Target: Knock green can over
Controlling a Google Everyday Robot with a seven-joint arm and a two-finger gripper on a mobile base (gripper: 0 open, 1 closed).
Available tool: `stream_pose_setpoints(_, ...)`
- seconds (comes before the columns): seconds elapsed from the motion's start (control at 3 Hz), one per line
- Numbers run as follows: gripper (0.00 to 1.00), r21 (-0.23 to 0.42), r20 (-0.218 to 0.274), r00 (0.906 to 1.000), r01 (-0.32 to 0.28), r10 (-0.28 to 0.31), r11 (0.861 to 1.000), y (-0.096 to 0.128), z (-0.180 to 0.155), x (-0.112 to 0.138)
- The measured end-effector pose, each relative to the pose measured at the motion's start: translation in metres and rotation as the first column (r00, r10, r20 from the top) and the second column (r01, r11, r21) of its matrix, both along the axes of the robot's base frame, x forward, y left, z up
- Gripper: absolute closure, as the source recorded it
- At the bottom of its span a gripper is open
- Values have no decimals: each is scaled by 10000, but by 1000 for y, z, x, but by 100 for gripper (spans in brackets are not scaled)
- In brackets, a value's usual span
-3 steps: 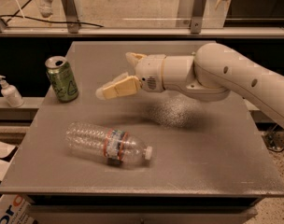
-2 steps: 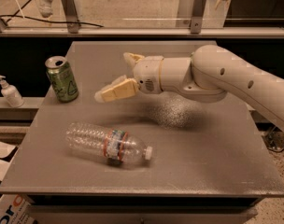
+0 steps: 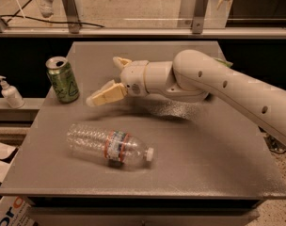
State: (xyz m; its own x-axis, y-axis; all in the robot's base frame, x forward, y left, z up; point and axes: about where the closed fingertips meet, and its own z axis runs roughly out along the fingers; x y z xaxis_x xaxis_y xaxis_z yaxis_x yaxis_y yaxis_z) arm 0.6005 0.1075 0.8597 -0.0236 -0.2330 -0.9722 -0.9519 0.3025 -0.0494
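Observation:
The green can point(image 3: 62, 79) stands upright near the left edge of the grey table point(image 3: 204, 149), with pale triangular markings and a silver top. My gripper point(image 3: 105, 79) reaches in from the right on a white arm and hovers just right of the can, a short gap away. Its two tan fingers are spread apart, one point(image 3: 105, 93) low and forward, the other point(image 3: 120, 61) behind and higher. It holds nothing.
A clear plastic bottle point(image 3: 110, 146) with a red-blue label lies on its side at the table's front left. A white pump dispenser point(image 3: 10, 92) stands on a ledge left of the table. A rail with posts runs behind the table.
The gripper has moved left, closing the gap to the can. The can and bottle have not moved.

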Motion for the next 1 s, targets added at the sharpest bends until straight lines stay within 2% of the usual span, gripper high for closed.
stream_pose_setpoints(0.33, 0, 214, -127, 9999, -34, 36, 9998, 24, -7, 10)
stream_pose_setpoints(1.0, 0, 1016, -80, 9991, -395, 405, 9940, 77, 1, 22)
